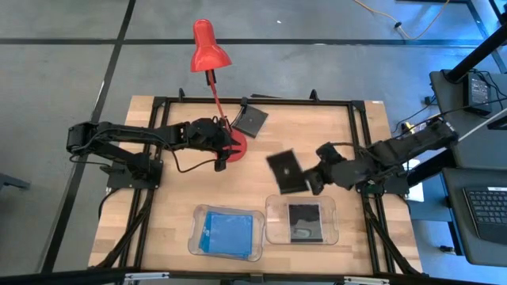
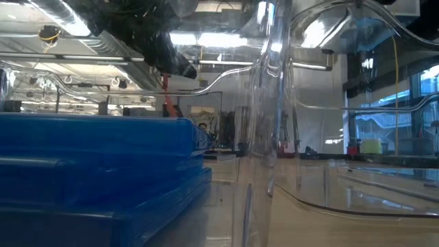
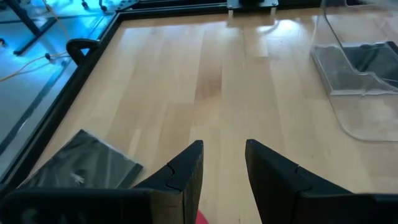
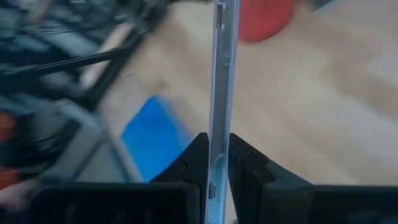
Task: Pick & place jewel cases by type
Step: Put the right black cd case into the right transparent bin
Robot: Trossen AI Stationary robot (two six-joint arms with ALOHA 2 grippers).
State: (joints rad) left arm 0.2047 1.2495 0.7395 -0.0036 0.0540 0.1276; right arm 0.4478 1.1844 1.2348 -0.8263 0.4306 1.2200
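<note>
My right gripper [image 1: 311, 179] is shut on a dark jewel case [image 1: 287, 170], held over the table just beyond the right clear tray [image 1: 273, 229]. That tray holds another dark case [image 1: 303, 219]. The left clear tray [image 1: 192, 237] holds blue cases [image 1: 228, 232], which fill the left part of the low view [image 2: 103, 171]. A third dark case [image 1: 251, 119] lies flat near the table's far edge, and it also shows in the left wrist view [image 3: 81, 165]. My left gripper [image 3: 224, 168] is open and hovers by the red lamp base [image 1: 236, 145]. My right gripper pinches the dark jewel case between its two fingers at the case's right edge [image 4: 219, 155]. The fingers come slanting down from the table's right. The case is lifted clear of the table and sticks out toward the table's left, and it shows edge-on [image 4: 221, 74] in the wrist view.
A red desk lamp [image 1: 208, 49] stands on its round base near the far middle of the table, its stem leaning over the far edge. A black frame [image 1: 360, 142] runs around the tabletop. Bare wood lies between the lamp base and the two trays [image 1: 238, 186].
</note>
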